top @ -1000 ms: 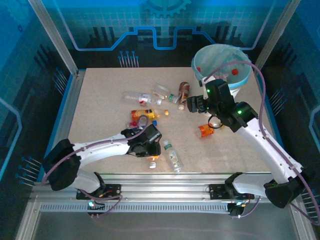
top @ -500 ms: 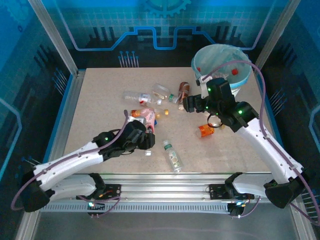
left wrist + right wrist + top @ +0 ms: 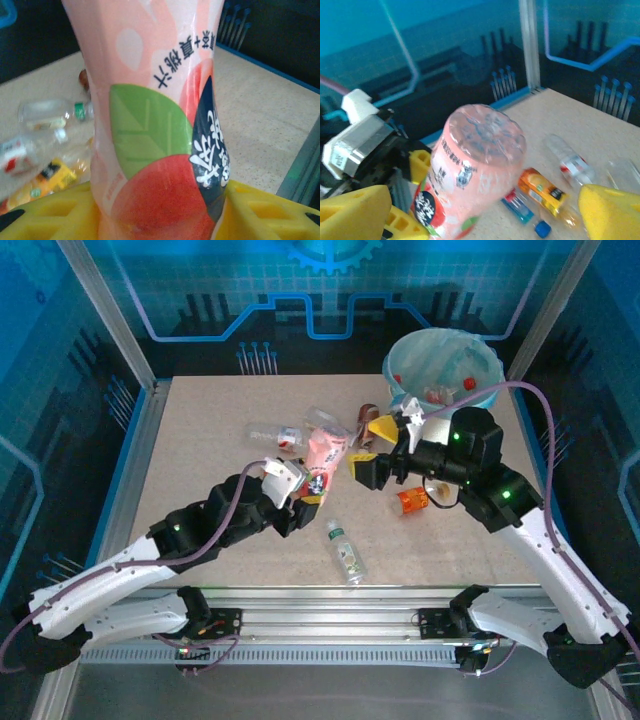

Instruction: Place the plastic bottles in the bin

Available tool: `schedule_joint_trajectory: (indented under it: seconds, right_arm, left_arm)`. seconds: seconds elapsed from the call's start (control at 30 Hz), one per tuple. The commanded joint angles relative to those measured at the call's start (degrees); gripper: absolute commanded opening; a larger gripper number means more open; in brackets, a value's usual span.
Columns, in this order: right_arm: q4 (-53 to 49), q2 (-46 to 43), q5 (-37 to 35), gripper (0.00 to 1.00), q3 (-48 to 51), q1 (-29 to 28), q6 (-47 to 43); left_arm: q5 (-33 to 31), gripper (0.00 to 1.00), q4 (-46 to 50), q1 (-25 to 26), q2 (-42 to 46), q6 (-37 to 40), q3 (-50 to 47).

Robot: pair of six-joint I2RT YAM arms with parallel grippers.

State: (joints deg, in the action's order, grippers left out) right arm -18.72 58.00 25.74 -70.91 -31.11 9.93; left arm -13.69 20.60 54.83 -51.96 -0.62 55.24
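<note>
Pending handover, judged: 1 pink bottle [image 3: 326, 450] clamped by left gripper [image 3: 310, 487], raised over table [image 3: 200, 420] centre; right gripper [image 3: 369, 449] spread wide beside it, nearer far-right bin [image 3: 400, 355].

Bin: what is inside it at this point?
Inside the bin, against the blue liner, lie a few bottles with red caps. The bin's near wall hides anything lower down.

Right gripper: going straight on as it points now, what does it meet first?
Most likely the pink bottle that the left gripper holds up; it sits straight ahead of the right gripper, between its open fingers. Depth unclear.
</note>
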Motion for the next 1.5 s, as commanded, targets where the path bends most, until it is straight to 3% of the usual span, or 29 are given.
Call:
schedule_joint_trajectory:
  seconds: [0.0, 0.1, 0.27, 0.6, 0.8, 1.07, 1.23, 1.37, 1.47]
  right_arm:
    - [4.4, -0.5, 7.3, 0.99, 0.3, 0.0, -1.9]
    - [4.0, -0.1, 10.1, 1.00, -0.3, -0.1, -2.0]
    - [3.3, 0.8, 14.0, 0.98, -1.1, -0.2, -2.5]
    - [2.5, 2.2, 21.7, 0.82, -2.5, -1.2, -4.4]
    - [0.5, 3.1, 21.2, 0.70, -4.3, -1.9, -5.9]
    - [-1.7, 3.6, 14.9, 0.59, -6.2, -2.1, -5.9]
    - [-4.8, 4.5, 10.0, 0.58, -9.5, -2.0, -6.1]
    - [-8.6, 4.7, -0.7, 0.58, -13.9, -2.1, -6.9]
    - [-10.5, 4.9, -13.4, 0.59, -17.8, -2.1, -7.1]
  left_arm:
    - [7.3, 0.55, -4.9, 0.8, 0.9, 9.8, 1.4]
    - [11.4, 0.56, -6.1, 0.8, 0.9, 11.3, 1.6]
    - [13.1, 0.56, -8.8, 0.9, 1.1, 12.0, 0.7]
    - [15.7, 0.56, -8.9, 1.0, 1.3, 13.4, 0.7]
    - [15.7, 0.58, -8.5, 1.0, 1.5, 13.3, 0.6]
    - [11.8, 0.61, -11.5, 1.0, 1.9, 13.9, -1.1]
    - [5.0, 0.83, -15.1, 1.0, 2.7, 14.1, -2.1]
    - [-4.3, 0.92, -20.4, 0.9, 5.1, 14.0, -4.8]
    - [-11.5, 0.97, -25.8, 0.9, 8.0, 14.5, -8.7]
